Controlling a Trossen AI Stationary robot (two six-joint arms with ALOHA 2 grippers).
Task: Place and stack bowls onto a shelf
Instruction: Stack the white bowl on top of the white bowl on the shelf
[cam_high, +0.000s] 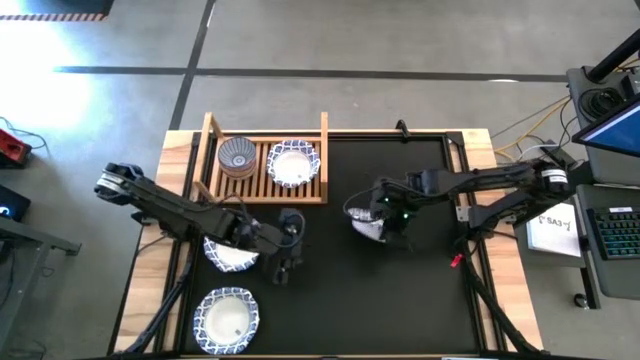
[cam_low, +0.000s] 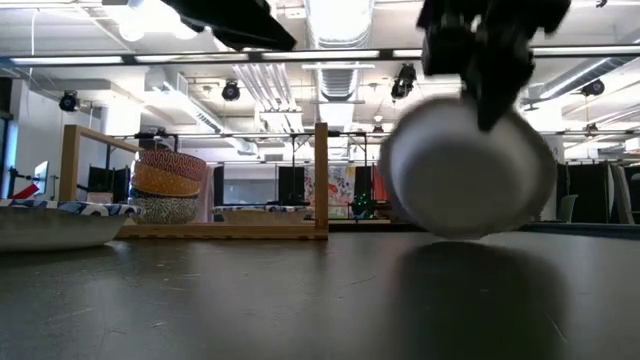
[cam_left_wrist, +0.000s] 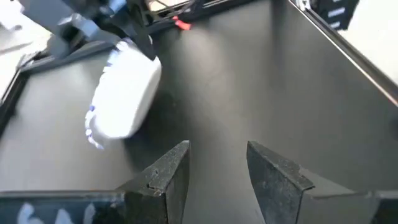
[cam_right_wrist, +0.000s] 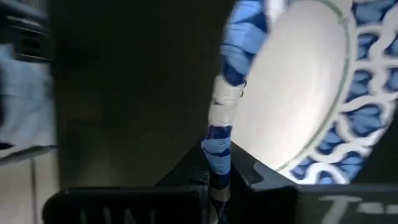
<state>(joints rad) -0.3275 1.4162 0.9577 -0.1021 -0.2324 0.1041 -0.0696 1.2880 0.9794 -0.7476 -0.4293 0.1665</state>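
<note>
My right gripper (cam_high: 382, 220) is shut on a wide white bowl with a blue patterned rim (cam_high: 365, 224), held above the middle of the black table; the low view shows this bowl (cam_low: 470, 165) turned on its side. The wooden shelf (cam_high: 324, 135) at the far left holds a stack of small bowls (cam_high: 238, 157) and one white bowl (cam_high: 293, 163) on its slats. Two more white bowls (cam_high: 230, 255) (cam_high: 227, 318) rest on the table at the near left. My left gripper (cam_left_wrist: 217, 155) hovers open beside them with nothing between its fingers. My right gripper pinches the bowl's blue patterned rim (cam_right_wrist: 219, 134), one finger inside the bowl and one on its outer wall. The fingers come slanting down from above. The bowl hangs below them, tipped on its side, its white outer wall (cam_low: 470, 175) clear of the table.
The shelf's right half, beside its white bowl, has a bare strip of slats (cam_high: 318, 175). Upright rails (cam_low: 321, 175) stand at the shelf's ends. Open black tabletop (cam_high: 400, 300) lies at the near right. A small red object (cam_high: 456, 260) sits by the right edge.
</note>
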